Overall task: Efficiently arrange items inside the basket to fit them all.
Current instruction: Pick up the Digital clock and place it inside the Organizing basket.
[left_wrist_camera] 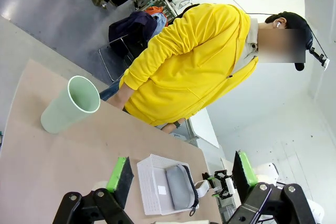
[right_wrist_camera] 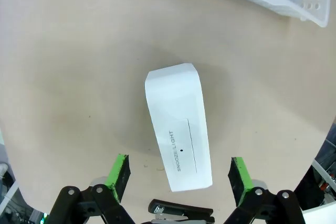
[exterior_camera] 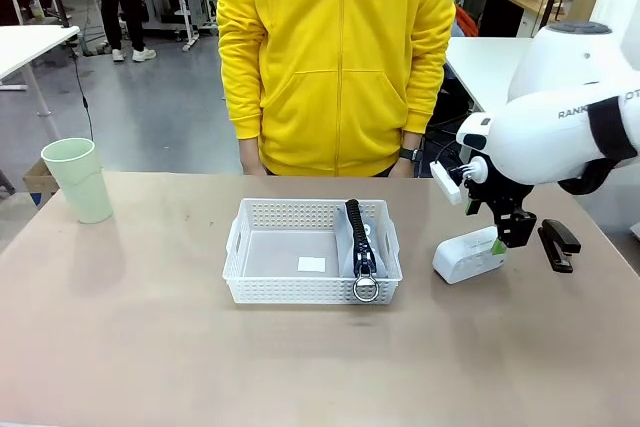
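The white basket (exterior_camera: 290,289) sits mid-table, and the grey zippered pouch (exterior_camera: 360,243) stands on edge along its right wall. Right of the basket lies the white rounded box (exterior_camera: 462,259), with my right gripper (exterior_camera: 500,239) hovering open just above its right end. From the right wrist camera the box (right_wrist_camera: 178,135) lies lengthwise between the green pads (right_wrist_camera: 119,174), untouched, and the black stapler (right_wrist_camera: 181,212) shows at the bottom edge. That stapler (exterior_camera: 558,245) lies on the table right of the box. The pale green cup (exterior_camera: 80,180) stands far left. My left gripper (left_wrist_camera: 181,174) is open, high above the table.
A person in a yellow hoodie (exterior_camera: 335,57) stands at the far edge, hands down behind the table. The left wrist camera sees the cup (left_wrist_camera: 68,106), the basket (left_wrist_camera: 152,182) and the pouch (left_wrist_camera: 181,188). Bare tabletop spans the space between cup and basket.
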Action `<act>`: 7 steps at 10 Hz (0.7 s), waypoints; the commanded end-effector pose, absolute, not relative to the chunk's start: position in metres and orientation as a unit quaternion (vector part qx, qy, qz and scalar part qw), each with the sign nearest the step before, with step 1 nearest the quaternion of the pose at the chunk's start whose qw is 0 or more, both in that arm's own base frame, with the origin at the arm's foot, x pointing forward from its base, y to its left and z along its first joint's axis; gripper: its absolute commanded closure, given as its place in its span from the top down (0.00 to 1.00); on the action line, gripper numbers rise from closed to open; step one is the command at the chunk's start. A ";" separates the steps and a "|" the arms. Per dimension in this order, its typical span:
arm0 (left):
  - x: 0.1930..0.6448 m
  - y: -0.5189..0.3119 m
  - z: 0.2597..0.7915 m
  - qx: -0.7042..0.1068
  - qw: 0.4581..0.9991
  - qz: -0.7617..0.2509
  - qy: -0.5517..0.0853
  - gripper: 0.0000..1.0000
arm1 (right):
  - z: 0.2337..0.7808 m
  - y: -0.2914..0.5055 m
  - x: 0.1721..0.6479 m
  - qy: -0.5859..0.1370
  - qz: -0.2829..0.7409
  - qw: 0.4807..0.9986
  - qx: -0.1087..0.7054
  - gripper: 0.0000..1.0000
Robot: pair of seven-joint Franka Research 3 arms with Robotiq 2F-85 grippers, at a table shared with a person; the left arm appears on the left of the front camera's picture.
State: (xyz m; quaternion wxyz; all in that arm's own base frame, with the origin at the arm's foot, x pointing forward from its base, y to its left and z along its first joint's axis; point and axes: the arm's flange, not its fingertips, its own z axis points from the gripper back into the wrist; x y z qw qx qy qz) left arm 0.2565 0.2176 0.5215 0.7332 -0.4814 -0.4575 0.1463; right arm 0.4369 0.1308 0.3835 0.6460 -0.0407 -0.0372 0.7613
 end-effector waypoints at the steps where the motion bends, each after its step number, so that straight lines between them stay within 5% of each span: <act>1: 0.257 0.217 0.521 -0.483 0.726 0.138 -0.470 1.00 | 0.382 0.133 0.446 -0.026 0.762 0.646 -0.047 1.00; 7: 0.257 0.217 0.521 -0.483 0.726 0.138 -0.470 1.00 | 0.311 0.129 0.465 0.016 0.749 0.662 -0.017 1.00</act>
